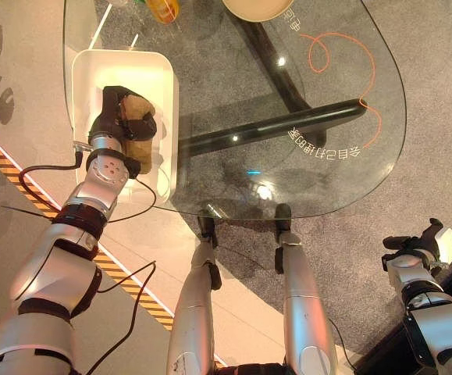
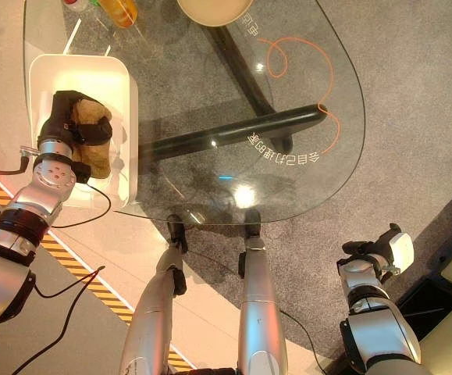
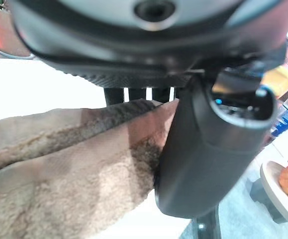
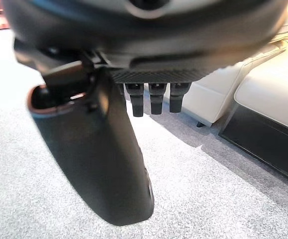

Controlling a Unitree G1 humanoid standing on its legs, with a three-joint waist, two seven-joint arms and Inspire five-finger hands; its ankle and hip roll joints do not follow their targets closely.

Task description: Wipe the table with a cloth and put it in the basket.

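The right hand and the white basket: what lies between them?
In the left eye view, the glass table lies between the idle right hand and the white basket, where the left hand holds the cloth.

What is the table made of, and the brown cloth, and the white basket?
The table looks like clear glass: the floor shows through it and lights glint on it. The cloth in the left hand looks like fuzzy, fluffy fabric. The basket seems smooth white plastic, though that's a guess.
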